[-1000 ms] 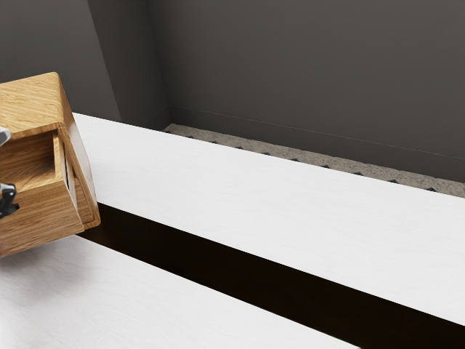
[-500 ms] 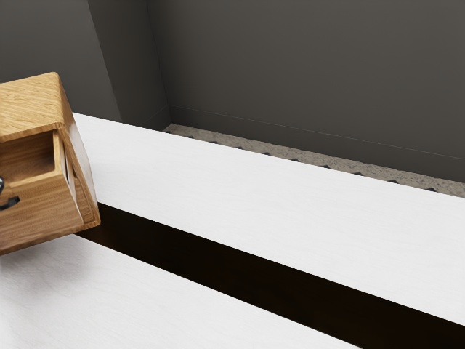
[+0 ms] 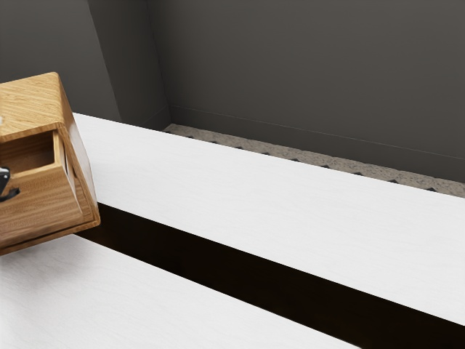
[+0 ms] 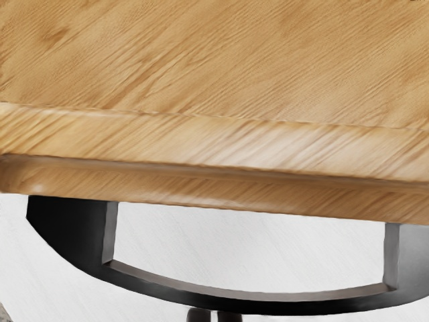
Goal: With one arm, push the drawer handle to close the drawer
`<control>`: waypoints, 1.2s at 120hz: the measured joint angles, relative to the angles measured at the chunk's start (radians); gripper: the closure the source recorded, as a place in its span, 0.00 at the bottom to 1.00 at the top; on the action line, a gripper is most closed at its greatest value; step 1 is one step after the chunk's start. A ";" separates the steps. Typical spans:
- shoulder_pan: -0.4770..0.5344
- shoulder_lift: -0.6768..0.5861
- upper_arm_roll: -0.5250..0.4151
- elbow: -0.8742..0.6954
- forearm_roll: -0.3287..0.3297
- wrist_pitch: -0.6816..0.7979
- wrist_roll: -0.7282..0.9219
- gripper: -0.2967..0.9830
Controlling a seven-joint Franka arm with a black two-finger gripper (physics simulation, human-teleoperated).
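Note:
At the exterior view's left edge, part of my gripper [image 3: 3,174] is at the dark curved handle [image 3: 10,194] of the wooden drawer [image 3: 40,200]. The drawer stands partly out of its cabinet [image 3: 33,105], with a gap above its front. In the wrist view, the black handle [image 4: 234,298] bows out from the wood, and my gripper [image 4: 214,316] is at its outer side, the two dark fingertips close together with a thin slit between them. Whether they touch the handle is hard to tell.
The cabinet rests on a white surface [image 3: 43,298]. A dark gap [image 3: 218,254] separates it from another white surface [image 3: 254,196] farther back. Dark walls [image 3: 305,73] rise behind.
The drawer has slid farther into the cabinet, and the opening above its front has narrowed. My gripper has moved toward the cabinet along with the handle.

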 joint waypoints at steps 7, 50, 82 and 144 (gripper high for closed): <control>-0.014 0.013 0.023 0.014 0.016 0.003 -0.001 0.85; -0.123 0.121 0.118 0.094 0.071 0.023 -0.004 0.85; -0.188 0.193 0.188 0.166 0.099 0.031 -0.005 0.85; -0.591 0.227 0.616 0.293 0.215 0.034 -0.005 0.85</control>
